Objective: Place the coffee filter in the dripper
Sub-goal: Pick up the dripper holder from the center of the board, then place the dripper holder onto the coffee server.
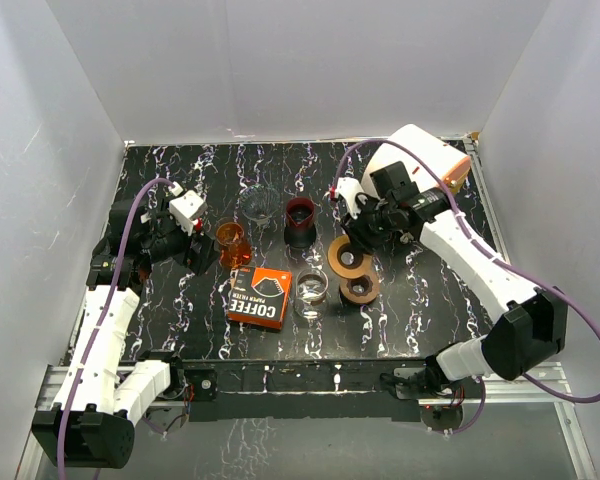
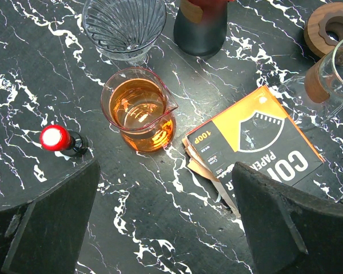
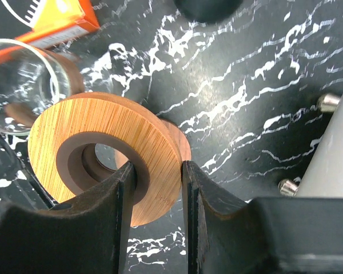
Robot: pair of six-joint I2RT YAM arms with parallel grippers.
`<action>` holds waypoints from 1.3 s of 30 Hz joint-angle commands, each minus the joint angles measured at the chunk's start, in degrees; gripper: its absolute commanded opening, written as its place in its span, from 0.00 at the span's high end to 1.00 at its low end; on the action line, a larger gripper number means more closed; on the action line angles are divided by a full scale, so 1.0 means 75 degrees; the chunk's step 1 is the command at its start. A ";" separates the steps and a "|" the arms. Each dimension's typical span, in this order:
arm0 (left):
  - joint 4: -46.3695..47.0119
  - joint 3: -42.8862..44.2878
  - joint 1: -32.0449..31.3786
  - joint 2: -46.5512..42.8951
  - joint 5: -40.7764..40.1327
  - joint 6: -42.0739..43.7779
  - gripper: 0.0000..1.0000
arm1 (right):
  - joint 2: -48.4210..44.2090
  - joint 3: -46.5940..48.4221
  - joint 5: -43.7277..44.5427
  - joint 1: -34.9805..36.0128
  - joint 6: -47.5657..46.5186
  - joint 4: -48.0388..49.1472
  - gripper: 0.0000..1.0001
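From above, the table is black stone with white wiggly lines. The left gripper hangs high beside a little orange jug made of see-through glass. Behind the jug stands the glass dripper, a clear cone. Next to it is a dark round pot with a red top. The flat orange box of coffee filters lies near the front, just beside a clear glass. The right gripper holds a wooden ring at a tilt. A second wooden ring lies flat on the table close by.

The left wrist camera shows its two black fingers spread wide, with nothing between them. Brown paper filters poke out of the box's open end. That is where the coffee filter is — in the box, apart from the dripper. The dripper has curvy ribs down its sides. The jug has a small spout and a round rim. A small black thing with a shiny red top stands to the left of the jug.

The right wrist camera shows the held ring up close. It is pale wood with thin stripes, and a smooth gray ring sits inside its hole. The two black fingers pinch one side of it — the jaws are squeezed onto the wood.
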 commanded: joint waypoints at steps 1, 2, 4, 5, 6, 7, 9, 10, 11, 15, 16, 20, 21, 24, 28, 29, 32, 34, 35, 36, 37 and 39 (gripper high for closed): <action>0.0066 0.0127 -0.0015 -0.0021 0.0215 0.0054 0.01 | -0.0210 0.0905 -0.1081 0.0077 -0.0263 -0.0419 0.81; 0.0068 0.0138 -0.0007 -0.0024 0.0216 0.0036 0.01 | -0.0168 0.1013 -0.1207 0.0153 -0.0277 -0.0483 0.81; 0.0080 0.0133 -0.0008 -0.0026 0.0206 0.0023 0.01 | -0.0061 0.1212 -0.1339 0.0361 -0.0302 -0.0583 0.80; 0.0080 0.0134 -0.0013 -0.0026 0.0195 0.0018 0.01 | 0.0011 0.1293 -0.1345 0.0504 -0.0317 -0.0618 0.80; 0.0083 0.0133 -0.0014 -0.0031 0.0175 0.0010 0.01 | 0.0091 0.1361 -0.1345 0.0630 -0.0357 -0.0662 0.80; 0.0096 0.0127 -0.0018 -0.0036 0.0164 0.0009 0.01 | 0.0189 0.1425 -0.1330 0.0770 -0.0387 -0.0701 0.80; 0.0092 0.0121 -0.0010 -0.0055 0.0147 -0.0001 0.01 | 0.0358 0.1554 -0.1304 0.1035 -0.0441 -0.0782 0.80; 0.0092 0.0121 -0.0014 -0.0055 0.0135 -0.0003 0.01 | 0.0441 0.1638 -0.1268 0.1231 -0.0469 -0.0833 0.80; 0.0100 0.0115 -0.0021 -0.0063 0.0126 -0.0006 0.01 | 0.0525 0.1695 -0.1214 0.1376 -0.0480 -0.0856 0.80; 0.0133 0.0097 -0.0013 -0.0061 0.0092 -0.0050 0.01 | 0.0874 0.1898 -0.0990 0.1851 -0.0510 -0.0963 0.80; 0.0129 0.0097 -0.0007 -0.0060 0.0088 -0.0053 0.01 | 0.0952 0.1930 -0.0942 0.1915 -0.0501 -0.0959 0.80; 0.0106 0.0123 -0.0009 -0.0050 0.0055 -0.0063 0.01 | 0.1288 0.1985 -0.0795 0.2114 -0.0474 -0.0947 0.79; 0.0104 0.0136 -0.0009 -0.0051 0.0053 -0.0065 0.01 | 0.1341 0.1997 -0.0749 0.2151 -0.0460 -0.0930 0.78; 0.0101 0.0127 -0.0007 -0.0059 0.0041 -0.0065 0.01 | 0.1510 0.2029 -0.0585 0.2202 -0.0355 -0.0868 0.78; 0.0104 0.0109 -0.0016 -0.0065 0.0041 -0.0065 0.01 | 0.1692 0.2130 -0.0425 0.2228 -0.0220 -0.0842 0.78; 0.0103 0.0100 -0.0017 -0.0071 0.0038 -0.0065 0.01 | 0.1717 0.2152 -0.0406 0.2228 -0.0201 -0.0847 0.78; 0.0121 0.0086 -0.0013 -0.0083 0.0040 -0.0053 0.01 | 0.1797 0.2205 -0.0363 0.2248 -0.0140 -0.0844 0.77; 0.0105 0.0080 -0.0006 -0.0077 0.0033 -0.0040 0.01 | 0.1846 0.2229 -0.0328 0.2263 -0.0109 -0.0848 0.77; 0.0104 0.0075 -0.0012 -0.0084 0.0027 -0.0025 0.01 | 0.1859 0.2242 -0.0281 0.2272 -0.0089 -0.0842 0.76; 0.0103 0.0074 -0.0021 -0.0093 0.0029 -0.0029 0.01 | 0.1872 0.2241 -0.0235 0.2269 -0.0077 -0.0832 0.76; 0.0095 0.0074 -0.0015 -0.0092 0.0020 -0.0030 0.01 | 0.1889 0.2244 -0.0197 0.2274 -0.0060 -0.0835 0.75; 0.0098 0.0074 -0.0008 -0.0096 0.0033 -0.0030 0.01 | 0.1914 0.2244 -0.0150 0.2292 -0.0037 -0.0818 0.74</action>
